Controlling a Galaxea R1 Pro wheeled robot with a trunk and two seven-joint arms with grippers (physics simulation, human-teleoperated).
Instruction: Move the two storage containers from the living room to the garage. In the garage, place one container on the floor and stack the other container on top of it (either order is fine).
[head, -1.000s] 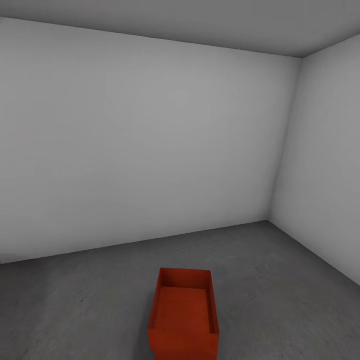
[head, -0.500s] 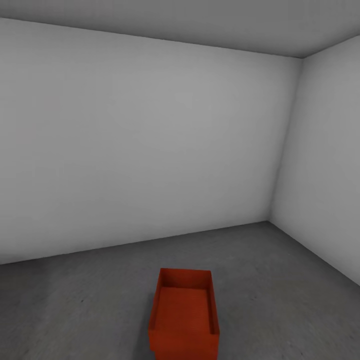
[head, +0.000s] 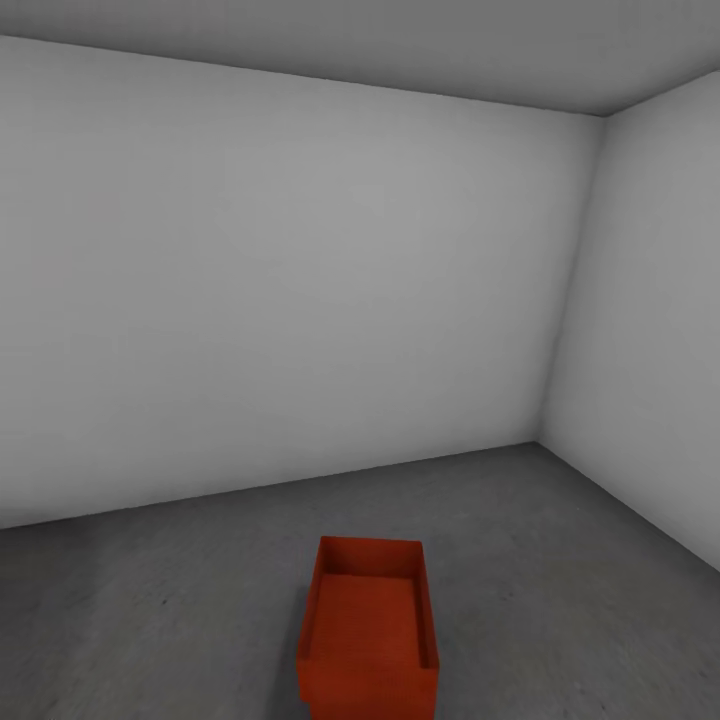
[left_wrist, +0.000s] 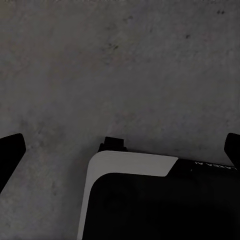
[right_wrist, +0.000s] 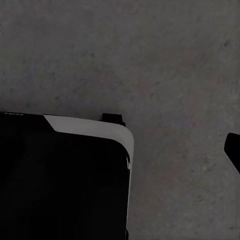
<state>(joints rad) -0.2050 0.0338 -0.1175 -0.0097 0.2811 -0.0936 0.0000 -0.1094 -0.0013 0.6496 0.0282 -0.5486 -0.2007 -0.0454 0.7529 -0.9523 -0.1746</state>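
Note:
One orange-red storage container (head: 368, 628) stands open-top on the other container in the garage, low in the middle of the head view, its inside bare. The second container is under it, a bit of it showing at the picture's bottom edge. In the left wrist view my left gripper (left_wrist: 121, 150) hangs over the concrete, open, its dark fingertips (left_wrist: 10, 154) far apart at the picture's two sides with nothing between them. My right gripper (right_wrist: 120, 150) also points down at the floor; one dark fingertip (right_wrist: 233, 150) sits at the far edge, so the jaws stand wide and hold nothing.
Plain white walls (head: 290, 290) meet in a corner at the right (head: 570, 300). Concrete stretches on both sides of the bin. My black and white base (left_wrist: 150, 200) lies under the left gripper, and the same base (right_wrist: 65, 175) under the right one.

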